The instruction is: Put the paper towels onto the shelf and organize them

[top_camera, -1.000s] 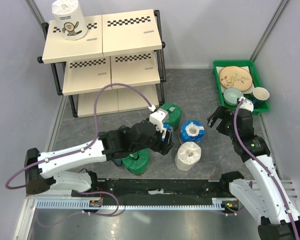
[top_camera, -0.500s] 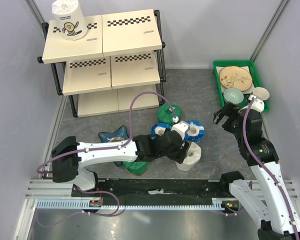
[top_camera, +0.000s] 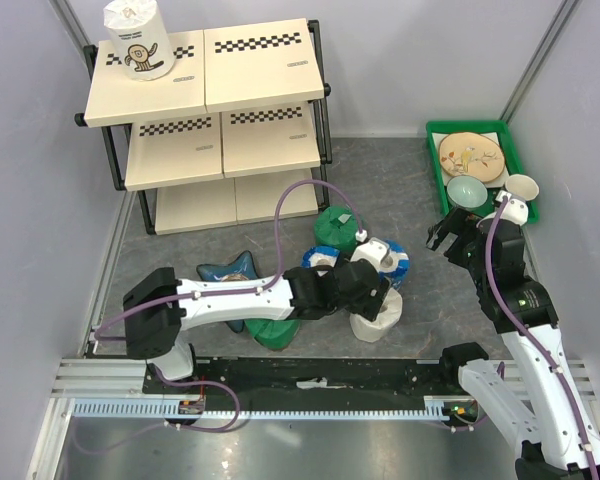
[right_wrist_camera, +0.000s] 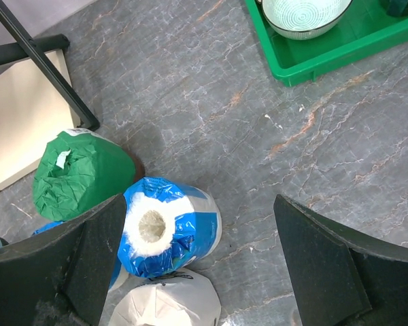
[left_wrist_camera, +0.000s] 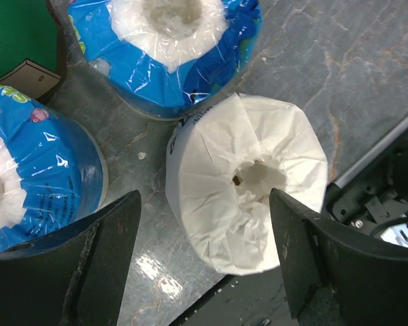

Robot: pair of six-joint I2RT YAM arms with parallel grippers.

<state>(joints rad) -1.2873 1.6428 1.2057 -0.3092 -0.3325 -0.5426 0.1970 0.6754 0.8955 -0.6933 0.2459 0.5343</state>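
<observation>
**A:** Shelf first?

**B:** The shelf (top_camera: 210,100) is far-left. One white roll (top_camera: 140,42) stands upright on its top board, left end. The lowest board is mostly hidden under the upper two.

**A:** Arms?

**B:** The left arm (top_camera: 230,300) lies across the floor and covers part of the near green roll (top_camera: 275,332) and the star dish (top_camera: 225,270). The left gripper (left_wrist_camera: 202,197) is spread wide and holds nothing. Its fingers straddle one side of the floor white roll (left_wrist_camera: 217,204) from above. Can't tell if they touch it.

**A:** Right side?

**B:** The right gripper (right_wrist_camera: 200,200) is also wide apart and empty. It hangs between the green tray (top_camera: 466,125) and the rolls.

**A:** Other rolls?

**B:** All on the floor. Two blue rolls sit beside the white one. One (left_wrist_camera: 170,47) is cut by the wrist view's top edge, the other (left_wrist_camera: 34,176) by its left edge. The far green roll (top_camera: 335,228) is near the shelf's foot. The print on the wrappers is too small to read.
</observation>
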